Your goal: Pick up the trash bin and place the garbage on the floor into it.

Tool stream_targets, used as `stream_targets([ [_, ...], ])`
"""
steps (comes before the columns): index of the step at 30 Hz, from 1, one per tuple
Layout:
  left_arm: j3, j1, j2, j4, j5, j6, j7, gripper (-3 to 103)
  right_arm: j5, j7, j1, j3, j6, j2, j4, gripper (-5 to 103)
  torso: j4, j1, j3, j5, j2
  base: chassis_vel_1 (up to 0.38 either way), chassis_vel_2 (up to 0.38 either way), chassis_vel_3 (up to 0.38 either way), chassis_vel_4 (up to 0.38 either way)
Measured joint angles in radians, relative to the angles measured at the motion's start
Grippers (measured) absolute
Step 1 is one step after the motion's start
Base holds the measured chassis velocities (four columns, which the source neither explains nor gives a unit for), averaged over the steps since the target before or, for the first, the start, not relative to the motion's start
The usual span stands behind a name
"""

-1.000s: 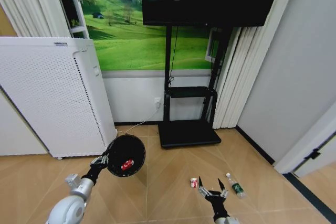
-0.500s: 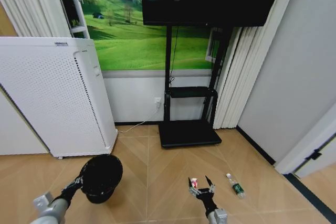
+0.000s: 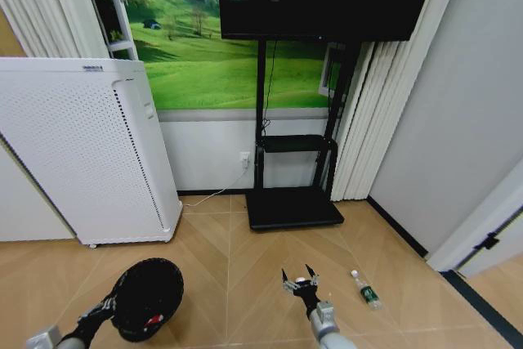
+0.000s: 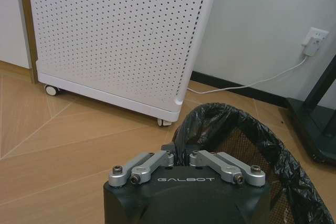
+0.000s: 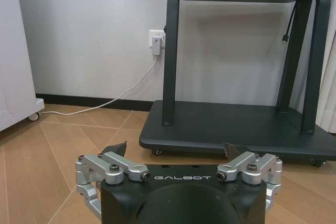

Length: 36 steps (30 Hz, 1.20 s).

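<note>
The trash bin (image 3: 149,296) is a black mesh basket lined with a black bag, held low at the left with its mouth tilted toward me. My left gripper (image 3: 106,309) is shut on its near rim. In the left wrist view the fingers of the left gripper (image 4: 181,157) close on the bag-covered rim of the trash bin (image 4: 239,132). A red piece of garbage (image 3: 152,319) lies inside the bin. My right gripper (image 3: 299,278) hangs open just above the floor, with a small red can at its fingers. A clear bottle with a green label (image 3: 365,289) lies to its right.
A white perforated appliance (image 3: 82,153) on casters stands at the back left, close behind the bin (image 4: 121,35). A black TV stand (image 3: 294,206) with a low base (image 5: 236,124) stands ahead of the right gripper. A white cord (image 5: 113,100) runs from the wall socket.
The left arm has lowered the bin down and to the left. The right gripper has moved forward and left, over the spot where a small red can lies.
</note>
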Motion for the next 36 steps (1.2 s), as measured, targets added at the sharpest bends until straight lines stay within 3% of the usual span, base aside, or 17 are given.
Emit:
stream_targets([
  [7, -0.012, 0.009, -0.012, 0.012, 0.054, -0.016, 0.027, 7, 0.018, 0.014, 0.090, -0.055, -0.011, 0.013, -0.139, 100, -0.0003, 0.000, 0.000, -0.0001, 0.000, 0.000, 0.000, 0.000, 0.000],
  [16, -0.023, 0.018, -0.019, 0.012, 0.060, -0.045, 0.065, 7, 0.037, 0.056, 0.225, -0.070, -0.004, 0.048, -0.320, 100, 0.0004, 0.000, 0.000, 0.0001, 0.000, 0.000, 0.000, 0.000, 0.000],
  [18, -0.029, 0.014, -0.018, 0.013, 0.059, -0.067, 0.089, 7, 0.041, 0.066, 0.258, -0.060, -0.012, 0.052, -0.368, 98, 0.0003, 0.000, 0.000, -0.0001, 0.000, 0.000, 0.000, 0.000, 0.000],
  [20, -0.032, -0.016, -0.007, 0.020, 0.054, -0.103, 0.130, 7, 0.045, 0.075, 0.331, -0.048, -0.061, 0.047, -0.543, 95, -0.0003, 0.000, 0.000, 0.0000, 0.000, 0.000, 0.000, 0.000, 0.000],
  [22, -0.028, -0.023, -0.005, 0.021, 0.054, -0.106, 0.132, 7, 0.045, 0.078, 0.343, -0.048, -0.075, 0.049, -0.576, 95, -0.0003, 0.000, 0.000, 0.0000, 0.000, 0.000, 0.000, 0.000, 0.000],
  [36, -0.012, -0.039, 0.005, 0.005, 0.054, -0.113, 0.142, 7, -0.070, 0.096, 0.450, -0.001, -0.063, 0.091, -0.833, 90, 0.0000, 0.000, 0.000, 0.0001, 0.000, 0.000, 0.000, 0.000, 0.000],
])
